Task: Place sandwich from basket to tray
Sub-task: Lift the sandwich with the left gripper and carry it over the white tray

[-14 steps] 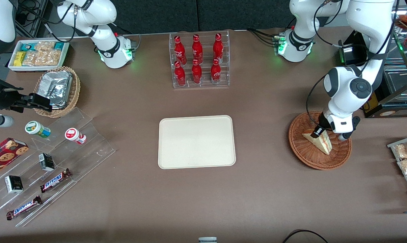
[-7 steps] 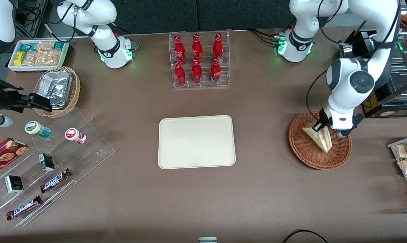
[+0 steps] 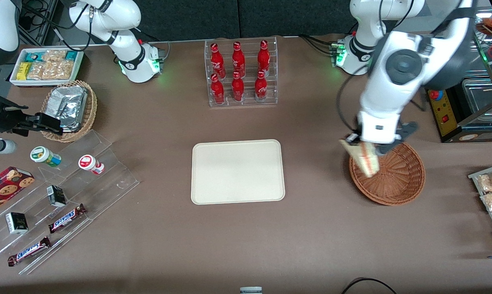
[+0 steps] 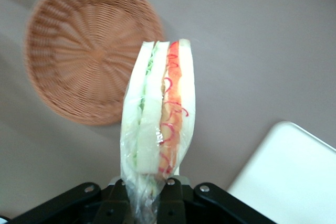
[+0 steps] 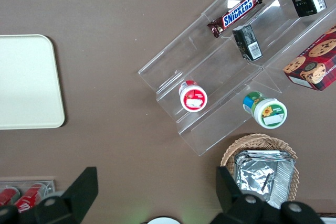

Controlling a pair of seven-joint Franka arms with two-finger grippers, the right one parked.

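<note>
My left gripper (image 3: 366,148) is shut on the sandwich (image 3: 363,159), a plastic-wrapped wedge of white bread with red and green filling. It holds the sandwich in the air above the basket's rim on the side toward the tray. In the left wrist view the sandwich (image 4: 160,124) hangs from the gripper (image 4: 152,195), with the basket (image 4: 86,48) below. The reddish-brown wicker basket (image 3: 397,179) holds nothing. The cream tray (image 3: 238,171) lies mid-table, bare, and one corner shows in the left wrist view (image 4: 294,182).
An acrylic rack of red cola bottles (image 3: 240,73) stands farther from the camera than the tray. A tan wicker basket of foil packets (image 3: 68,108), a white snack box (image 3: 46,65) and an acrylic stand with snacks (image 3: 62,204) sit toward the parked arm's end. Snack bags (image 3: 490,192) lie beside the basket.
My gripper has lifted the sandwich out of the basket and carried it toward the tray, to above the basket's rim. The basket now holds nothing.
</note>
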